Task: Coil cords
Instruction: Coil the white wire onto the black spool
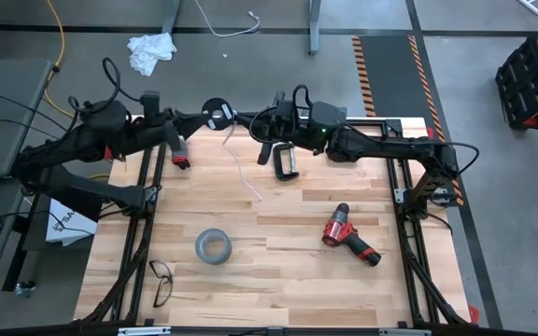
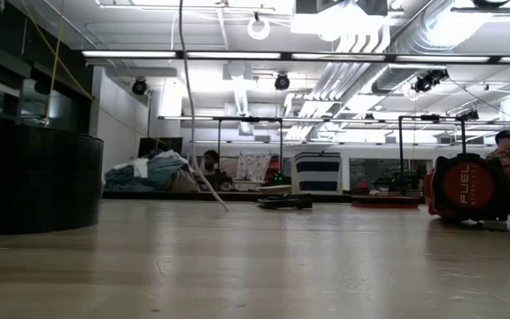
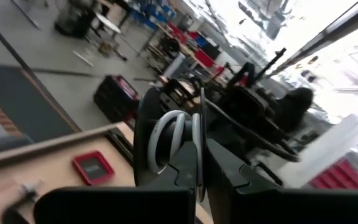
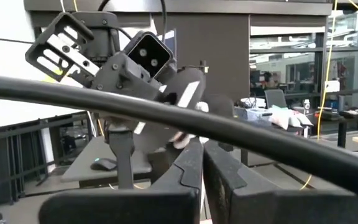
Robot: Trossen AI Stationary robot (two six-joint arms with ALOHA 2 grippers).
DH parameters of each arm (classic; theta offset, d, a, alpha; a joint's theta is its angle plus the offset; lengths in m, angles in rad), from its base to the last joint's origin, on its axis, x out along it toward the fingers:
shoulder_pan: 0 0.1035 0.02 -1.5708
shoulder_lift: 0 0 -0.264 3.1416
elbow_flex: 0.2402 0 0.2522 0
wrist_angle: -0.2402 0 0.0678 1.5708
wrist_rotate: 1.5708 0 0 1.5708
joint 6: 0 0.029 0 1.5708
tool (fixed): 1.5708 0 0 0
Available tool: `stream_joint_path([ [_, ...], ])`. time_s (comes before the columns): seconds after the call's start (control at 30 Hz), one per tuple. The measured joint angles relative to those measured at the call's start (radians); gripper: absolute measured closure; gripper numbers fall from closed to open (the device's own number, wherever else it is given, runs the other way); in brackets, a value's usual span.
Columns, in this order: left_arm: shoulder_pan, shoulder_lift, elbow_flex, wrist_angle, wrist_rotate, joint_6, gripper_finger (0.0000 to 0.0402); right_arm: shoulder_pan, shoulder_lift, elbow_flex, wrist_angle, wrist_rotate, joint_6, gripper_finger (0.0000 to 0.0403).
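Note:
The cord is a thin white cable (image 1: 238, 161) on a small black round disc (image 1: 216, 114), held high over the table's far edge between both arms. My left gripper (image 1: 204, 118) reaches in level from the left and is shut on the disc. My right gripper (image 1: 243, 119) comes level from the right, shut right beside the disc. White turns of cable (image 3: 169, 134) lie wound on the disc. The rest hangs down as a slack strand (image 2: 184, 97), and its free end (image 1: 253, 194) lies on the wood. My left gripper pinches the black disc (image 3: 143, 149) between its two fingers, coming level from the table's left. The disc is lifted clear and tilted, with white loops wound on it. My right gripper is shut next to the disc (image 4: 178, 106), level from the right. A bit of white cable (image 4: 183, 138) shows at its fingertips. Whether it grips the cable, I cannot tell for sure.
A black C-clamp (image 1: 288, 161) lies just below the grippers. A red drill (image 1: 348, 235) lies at the right. A grey tape roll (image 1: 211, 245) and a pair of glasses (image 1: 161, 280) lie toward the near edge. A yellow cord (image 1: 59, 42) runs over the floor.

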Motion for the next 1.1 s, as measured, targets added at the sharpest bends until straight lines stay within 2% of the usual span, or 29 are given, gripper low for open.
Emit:
stream_joint_path([
  [0.1,0.000,0.013,0.000,0.061,-0.007,0.061,0.0396,0.000,0.000,0.001,-0.023,0.000,0.002,0.0401],
  [0.23,0.000,0.023,-0.002,0.159,0.036,0.104,0.0396,0.001,-0.002,0.003,-0.022,-0.003,0.054,0.0401],
  [0.5,0.000,0.017,-0.002,0.152,0.053,0.143,0.0396,0.008,-0.003,0.003,-0.030,-0.027,0.108,0.0402],
  [0.87,0.001,0.015,0.002,0.318,0.063,0.247,0.0396,0.009,0.000,-0.001,-0.078,-0.044,0.179,0.0325],
  [1.1,0.001,0.012,0.002,0.312,0.067,0.272,0.0397,0.011,0.001,-0.001,-0.053,-0.035,0.189,0.0318],
])
